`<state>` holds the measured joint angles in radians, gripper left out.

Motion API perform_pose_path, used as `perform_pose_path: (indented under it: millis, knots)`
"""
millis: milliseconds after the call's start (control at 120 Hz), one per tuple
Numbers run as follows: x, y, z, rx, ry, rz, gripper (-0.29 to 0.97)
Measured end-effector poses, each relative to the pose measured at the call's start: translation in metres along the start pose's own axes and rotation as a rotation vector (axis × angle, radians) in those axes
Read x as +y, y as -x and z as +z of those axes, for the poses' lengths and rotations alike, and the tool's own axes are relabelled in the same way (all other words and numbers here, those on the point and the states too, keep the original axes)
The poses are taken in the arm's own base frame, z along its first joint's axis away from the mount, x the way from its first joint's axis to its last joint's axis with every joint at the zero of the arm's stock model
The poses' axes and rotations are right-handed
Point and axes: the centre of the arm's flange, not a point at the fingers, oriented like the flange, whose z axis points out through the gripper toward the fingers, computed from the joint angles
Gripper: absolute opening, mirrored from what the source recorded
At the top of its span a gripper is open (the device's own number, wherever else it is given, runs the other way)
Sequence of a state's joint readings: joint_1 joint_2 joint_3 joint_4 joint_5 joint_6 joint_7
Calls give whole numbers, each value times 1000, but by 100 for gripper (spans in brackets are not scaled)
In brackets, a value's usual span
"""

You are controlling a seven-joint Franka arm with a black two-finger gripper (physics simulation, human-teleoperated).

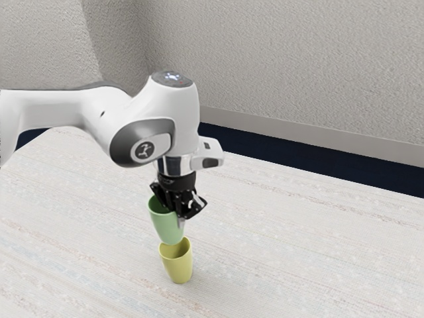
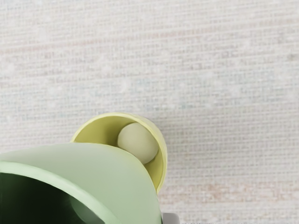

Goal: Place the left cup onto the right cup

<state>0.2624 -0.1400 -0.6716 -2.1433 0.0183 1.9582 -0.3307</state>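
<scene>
Pale woven table (image 1: 298, 218), grey wall behind. Black gripper (image 1: 177, 211) is clamped on the green cup (image 1: 162, 224) rim; cup tilted, base just above the yellow cup (image 1: 177, 264) near the table's front edge. Judged light, rigid, slippery; rim pinch suits.

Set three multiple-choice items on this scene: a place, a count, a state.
1. The green cup's base is: A. at the yellow cup's mouth B. under the yellow cup C. far beside it
2. Cups: A. one B. two C. four
3. The gripper is: A. open B. shut on the green cup C. shut on the yellow cup
Key: 1A, the wrist view shows the green cup's side over part of the yellow rim; 2B, one green, one yellow; 3B, it carries that cup tilted.
</scene>
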Motion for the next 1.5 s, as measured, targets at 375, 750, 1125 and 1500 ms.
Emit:
perform_pose_path:
  millis: [375,750,1125,1500]
  knots:
    - [6,-12,26,-40,28,-3,-10]
    - [1,-20,34,-38,15,-19,-10]
    - [2,-22,40,-45,5,-27,-9]
    - [-1,-22,41,-50,6,-48,4]
